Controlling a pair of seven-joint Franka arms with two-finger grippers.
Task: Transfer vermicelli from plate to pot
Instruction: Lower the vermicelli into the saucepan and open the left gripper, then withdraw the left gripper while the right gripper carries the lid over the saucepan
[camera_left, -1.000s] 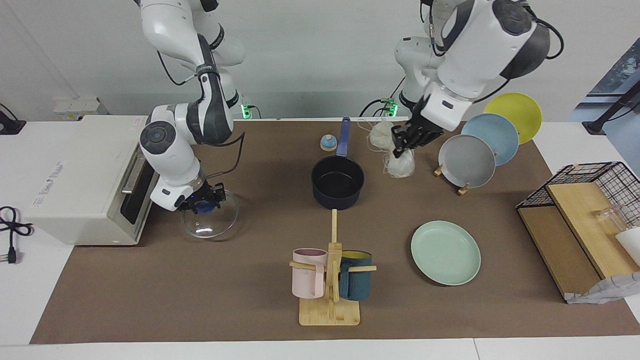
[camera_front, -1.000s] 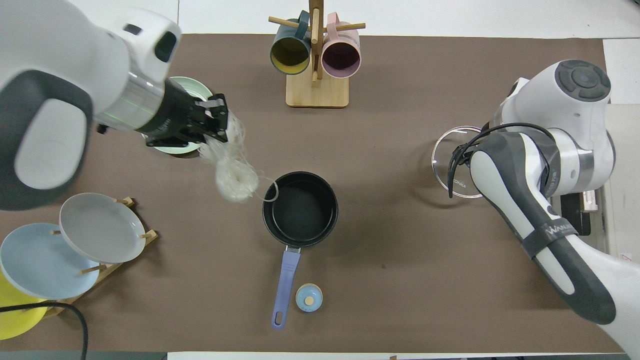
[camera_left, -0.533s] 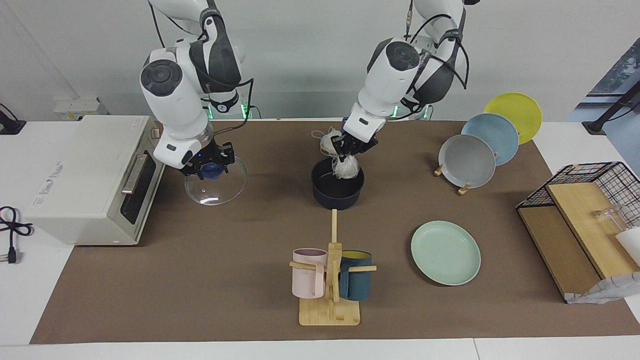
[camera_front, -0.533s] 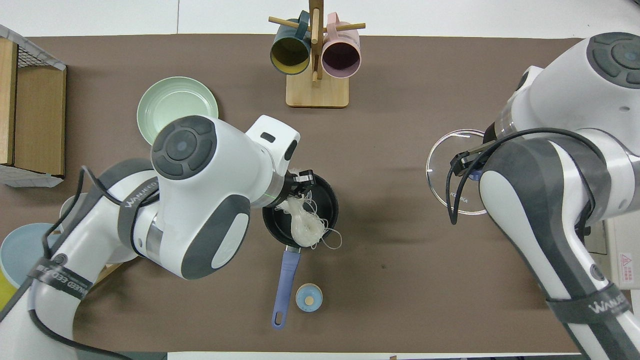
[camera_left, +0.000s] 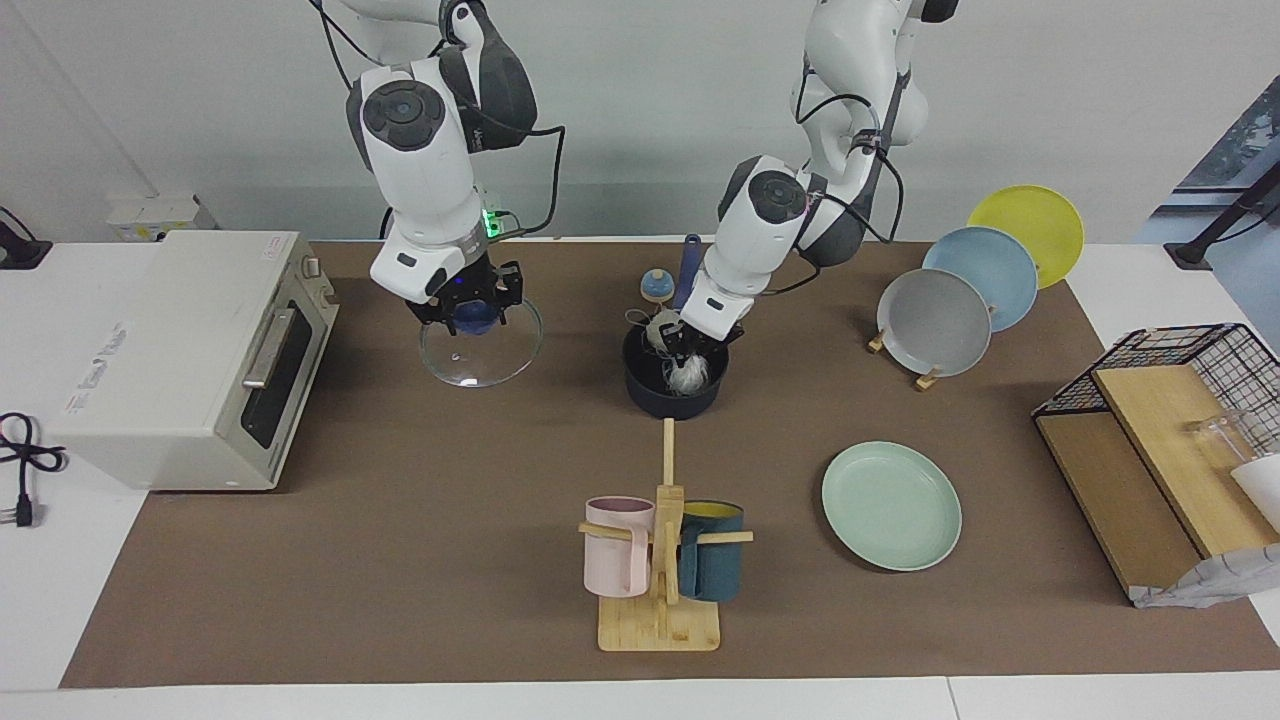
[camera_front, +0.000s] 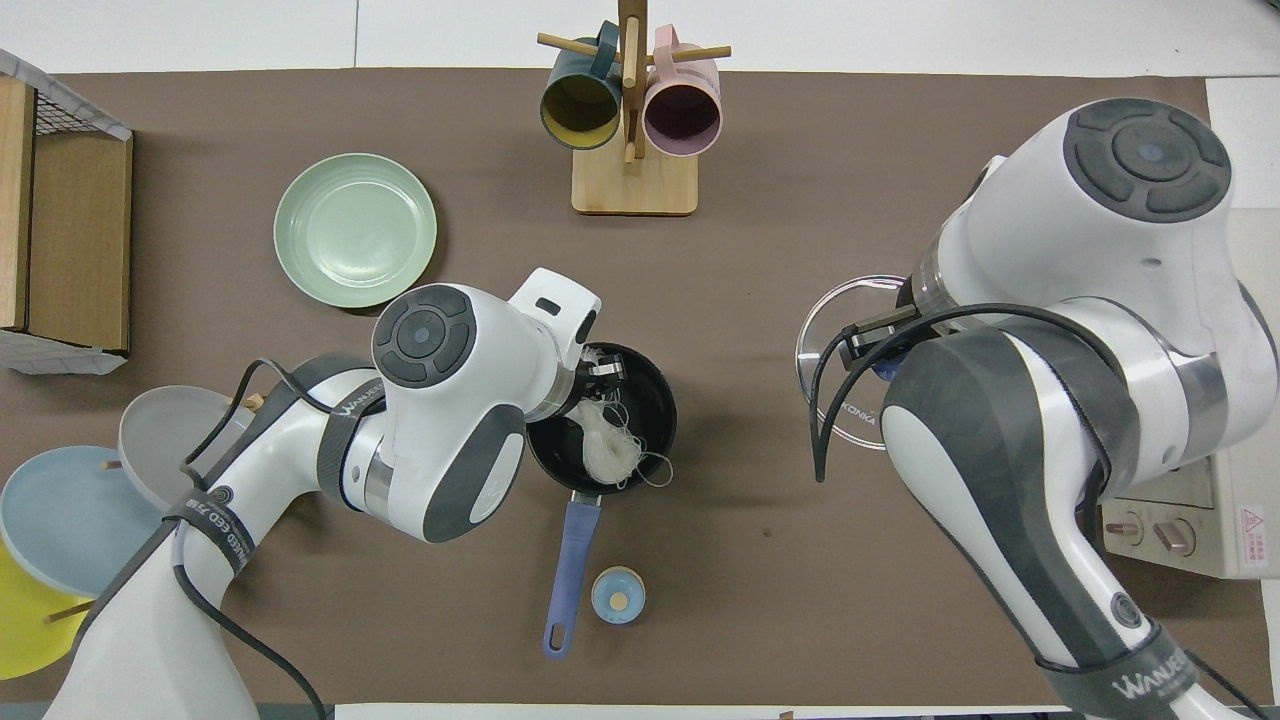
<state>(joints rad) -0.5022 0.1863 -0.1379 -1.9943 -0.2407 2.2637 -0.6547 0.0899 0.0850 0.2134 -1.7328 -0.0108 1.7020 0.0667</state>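
- White strands of vermicelli (camera_left: 684, 372) hang from the left tool (camera_left: 683, 350), pinched in its fingers, down into the pot (camera_left: 675, 390) in the facing view; the right tool (camera_left: 470, 312) holds a glass lid (camera_left: 481, 350) by its blue knob, raised over the worktop (camera_left: 400, 560) beside the oven (camera_left: 180, 350).
- Overhead, the clump (camera_front: 605, 452) lies inside the pot's (camera_front: 650, 400) rim (some strands trail over it); the mint plate (camera_front: 355, 229) sits bare, farther from the robots than the pot, toward the left arm's end.

Left hand (camera_left: 686, 352) with vermicelli (camera_left: 686, 374) inside pot (camera_left: 672, 392)
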